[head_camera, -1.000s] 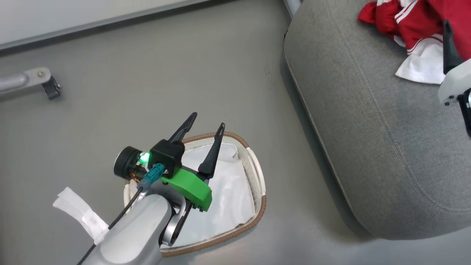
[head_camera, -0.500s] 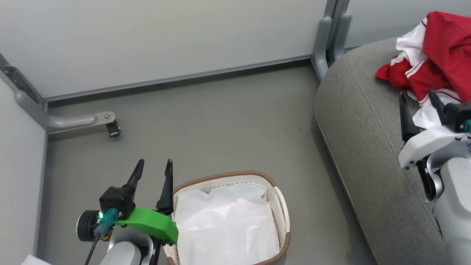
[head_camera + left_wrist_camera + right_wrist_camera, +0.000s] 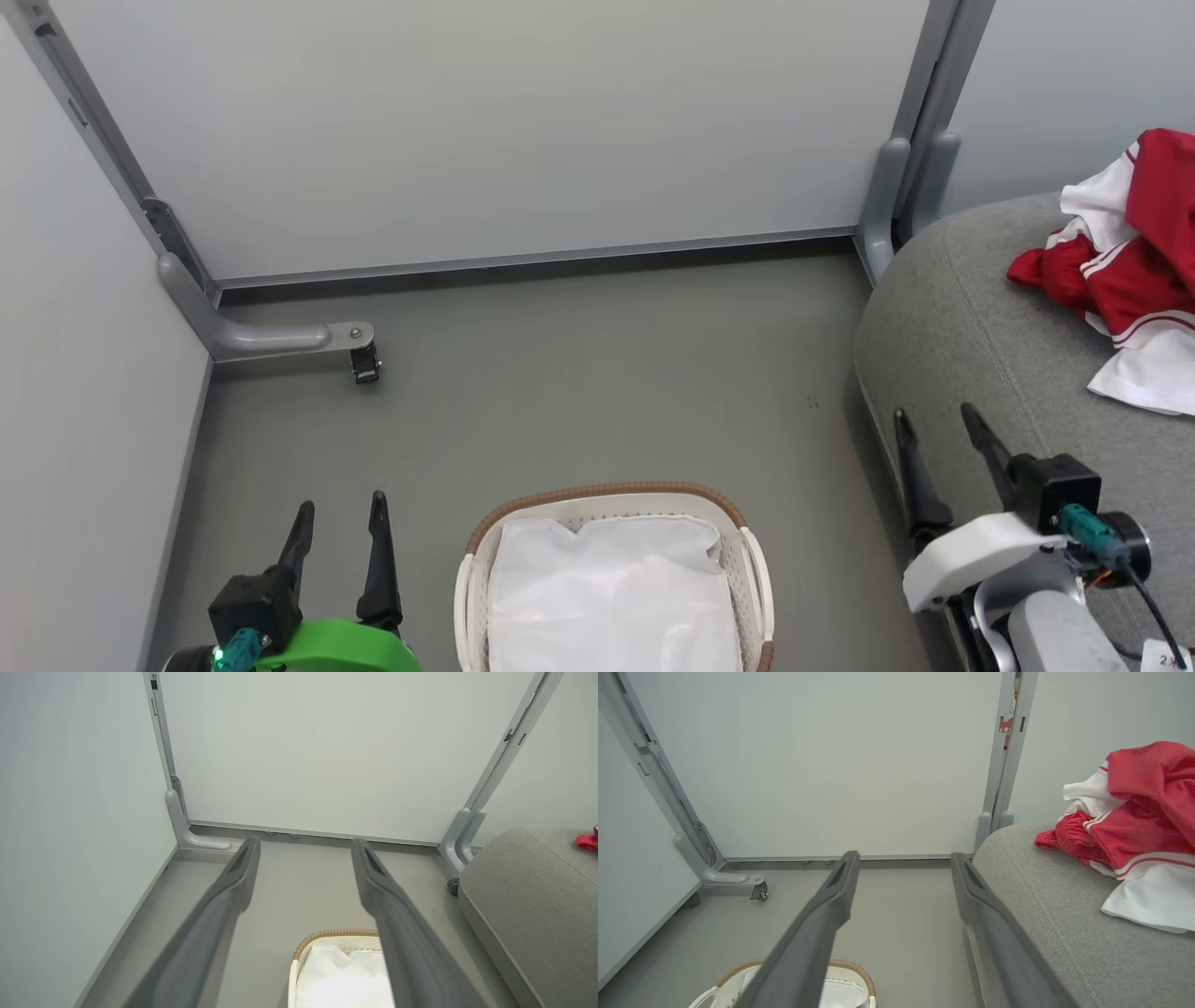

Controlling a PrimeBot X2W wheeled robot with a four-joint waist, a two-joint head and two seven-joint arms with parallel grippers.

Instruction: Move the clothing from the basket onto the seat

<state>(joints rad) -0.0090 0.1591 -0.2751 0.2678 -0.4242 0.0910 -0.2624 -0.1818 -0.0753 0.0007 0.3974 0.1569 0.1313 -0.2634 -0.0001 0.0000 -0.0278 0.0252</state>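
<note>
The left gripper (image 3: 341,509) hangs with its 2 fingers apart and nothing between them. Just to its right sits the basket (image 3: 611,493), showing the white liner (image 3: 607,597) and no red cloth in the part in view. The right gripper (image 3: 934,417) is likewise spread and empty, its fingers over the near edge of the seat (image 3: 962,308). The clothing (image 3: 1120,280) lies ahead and to its right on the seat, well apart from it, so the task looks done. I judge 2 risks: a sweep of the right arm could hook the white hem and drag the heap onto the floor (image 3: 597,392), and a liner fold could hide a piece. Count: 2 grippers, 1 basket, 1 liner, 1 seat, 1 heap; the number of garments in it I cannot tell.
</note>
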